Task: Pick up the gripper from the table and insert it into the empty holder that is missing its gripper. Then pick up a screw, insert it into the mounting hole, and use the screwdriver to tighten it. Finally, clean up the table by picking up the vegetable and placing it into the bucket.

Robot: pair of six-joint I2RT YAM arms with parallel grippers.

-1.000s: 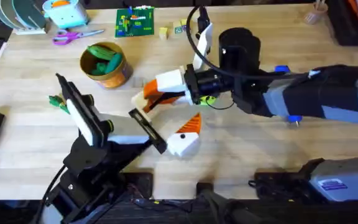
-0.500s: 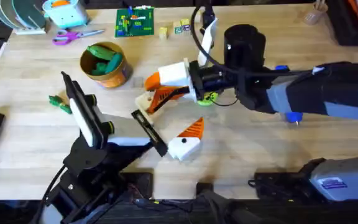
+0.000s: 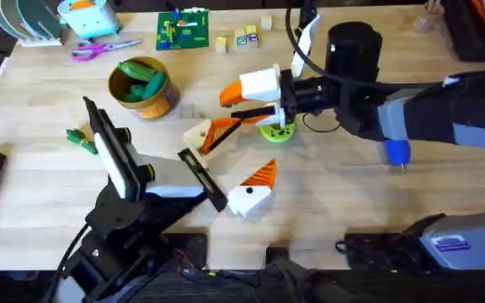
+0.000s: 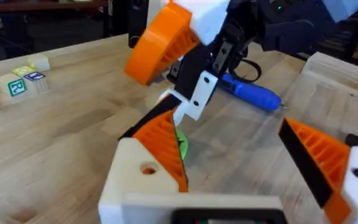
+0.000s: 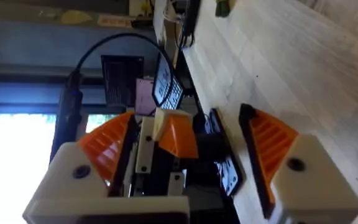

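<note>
The small bright orange plastic finger piece (image 3: 221, 130) sits against the pale cream wedge-shaped finger mount (image 3: 195, 135) at the tip of the left arm, near the middle of the light wooden plank worktop (image 3: 335, 202). The left gripper (image 3: 230, 164) has its jaws wide apart. The right gripper (image 3: 247, 105), reaching in from three o'clock, also has its jaws spread, and the orange piece lies between them, clear of the farther pad. A lime-green ring-shaped disc (image 3: 276, 131) lies just beside it. The stubby bright blue screwdriver (image 3: 397, 152) rests at three o'clock, partly under the right arm. The small slim green toy vegetable (image 3: 78, 137) lies at nine o'clock. The round yellow-orange bucket (image 3: 152, 103) stands at ten o'clock with green pieces inside.
</note>
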